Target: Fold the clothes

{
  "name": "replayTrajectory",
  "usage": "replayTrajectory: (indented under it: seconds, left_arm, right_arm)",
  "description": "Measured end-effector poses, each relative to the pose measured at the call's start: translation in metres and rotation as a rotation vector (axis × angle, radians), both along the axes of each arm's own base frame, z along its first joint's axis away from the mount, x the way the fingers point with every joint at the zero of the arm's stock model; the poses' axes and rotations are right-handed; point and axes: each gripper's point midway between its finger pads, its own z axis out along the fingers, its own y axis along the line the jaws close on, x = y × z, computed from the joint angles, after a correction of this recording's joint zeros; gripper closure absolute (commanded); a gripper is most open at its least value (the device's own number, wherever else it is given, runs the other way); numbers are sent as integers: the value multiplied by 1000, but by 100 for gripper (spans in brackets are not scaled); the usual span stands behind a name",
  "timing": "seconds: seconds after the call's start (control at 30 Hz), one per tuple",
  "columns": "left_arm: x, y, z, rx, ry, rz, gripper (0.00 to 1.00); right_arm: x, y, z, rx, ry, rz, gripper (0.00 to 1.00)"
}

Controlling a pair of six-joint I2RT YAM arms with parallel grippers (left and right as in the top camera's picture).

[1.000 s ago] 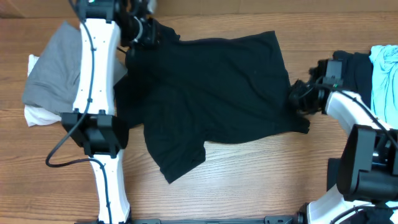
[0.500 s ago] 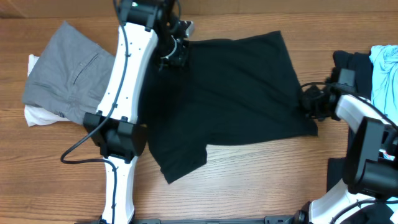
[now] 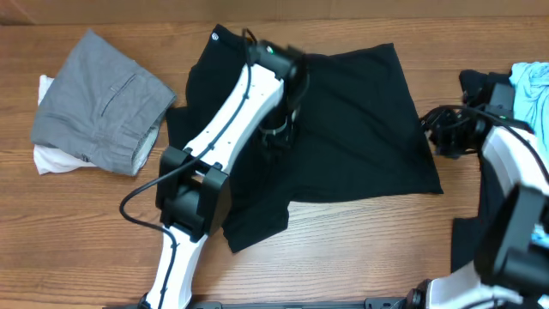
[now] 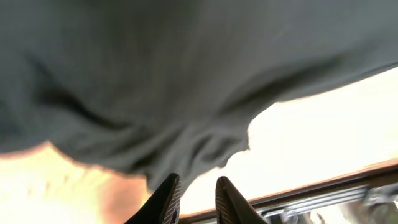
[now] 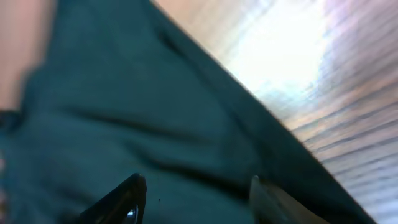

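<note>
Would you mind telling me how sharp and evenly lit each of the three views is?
Overhead: sharp and evenly lit, slight motion blur on the left arm. Left wrist: the black T-shirt is smeared, the table blown out white. Right wrist: soft throughout, glare bleaching the wood top right.

Left end effector (image 4: 196, 190) swung to T-shirt (image 3: 360, 129) middle; right end effector (image 5: 198, 196) opened.

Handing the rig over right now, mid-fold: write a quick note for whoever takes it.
Left gripper: nearly closed, empty, hovering above the middle of the black T-shirt.
Right gripper: open over the shirt's right edge, holding nothing.
Grey folded garment lies far left; black and light-blue pile far right.
Done: no finished T-shirt fold visible. Left: fold it, then the pile.
</note>
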Motion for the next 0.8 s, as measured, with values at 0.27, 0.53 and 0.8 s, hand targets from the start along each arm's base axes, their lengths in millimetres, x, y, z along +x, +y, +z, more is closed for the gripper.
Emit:
replayTrajectory:
  seconds: [0.27,0.53,0.8]
  left_arm:
    - [-65,23,-20,134,46,1,78]
    - [-104,39,-88,128,88,54,96]
    - [-114,50,-110,75,40,131,96]
  right_arm:
    - [-22,10,101,-32,-168,8,32]
    - [-46,18,86,7,-48,14,32]
    - [-50,20,83,6,-32,27,33]
